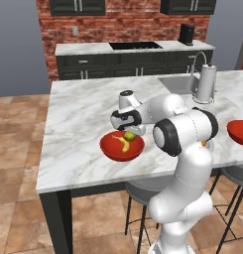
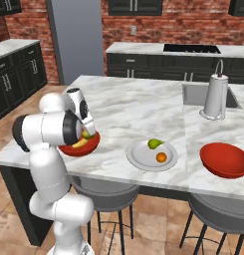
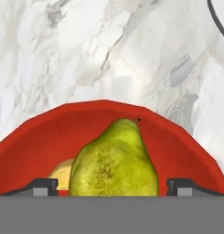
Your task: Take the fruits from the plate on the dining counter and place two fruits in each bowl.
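My gripper (image 1: 129,132) hangs low over the left red bowl (image 1: 109,148) on the dining counter (image 1: 83,114). In the hand view the fingertips (image 3: 45,185) stand open on either side of a yellow-green pear (image 3: 114,160), with a small gap on each side. The pear rests in the bowl (image 3: 49,132) beside the banana (image 3: 62,175). The banana (image 1: 124,145) lies on the bowl's floor. To the right, the pale plate (image 2: 139,155) holds a green fruit (image 2: 154,144) and an orange fruit (image 2: 161,157). The second red bowl (image 2: 224,159) stands further right.
A white paper-towel holder (image 2: 215,97) stands by the sink (image 2: 192,93) at the counter's far right. Stools (image 2: 111,195) stand under the near edge. Bare marble lies behind the bowl and the plate.
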Robot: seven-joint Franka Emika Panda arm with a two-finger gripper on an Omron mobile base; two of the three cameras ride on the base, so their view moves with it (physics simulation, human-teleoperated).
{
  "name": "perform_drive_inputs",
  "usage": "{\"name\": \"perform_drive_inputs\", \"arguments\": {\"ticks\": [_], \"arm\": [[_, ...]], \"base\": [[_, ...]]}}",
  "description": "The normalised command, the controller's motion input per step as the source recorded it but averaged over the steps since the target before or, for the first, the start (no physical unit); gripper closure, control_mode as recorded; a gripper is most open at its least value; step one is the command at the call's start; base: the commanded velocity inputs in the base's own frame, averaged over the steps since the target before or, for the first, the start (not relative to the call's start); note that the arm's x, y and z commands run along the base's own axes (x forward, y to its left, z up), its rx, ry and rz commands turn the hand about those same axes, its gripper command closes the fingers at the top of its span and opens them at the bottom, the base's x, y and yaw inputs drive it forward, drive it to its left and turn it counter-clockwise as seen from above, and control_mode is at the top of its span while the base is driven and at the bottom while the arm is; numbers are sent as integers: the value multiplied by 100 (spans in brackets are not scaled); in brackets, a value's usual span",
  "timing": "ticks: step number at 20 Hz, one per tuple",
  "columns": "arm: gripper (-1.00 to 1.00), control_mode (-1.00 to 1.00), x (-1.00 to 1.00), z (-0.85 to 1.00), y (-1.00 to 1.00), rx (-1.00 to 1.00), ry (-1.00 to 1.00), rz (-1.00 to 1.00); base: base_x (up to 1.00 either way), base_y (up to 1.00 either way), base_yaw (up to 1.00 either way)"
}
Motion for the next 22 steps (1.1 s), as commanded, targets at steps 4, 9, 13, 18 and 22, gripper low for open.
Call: {"name": "perform_drive_inputs", "arguments": {"ticks": [4,9,13,18,22], "arm": [[-100,-100,-31,-1,8,0,-3,0],[-100,-100,-35,12,-10,0,-13,0],[-100,-100,-45,43,-40,0,-15,-7],[-100,-100,-37,31,-67,5,-1,-7],[-100,-100,-27,20,-74,3,5,0]], "base": [[0,0,0],[0,0,0],[0,0,0],[0,0,0],[0,0,0]]}}
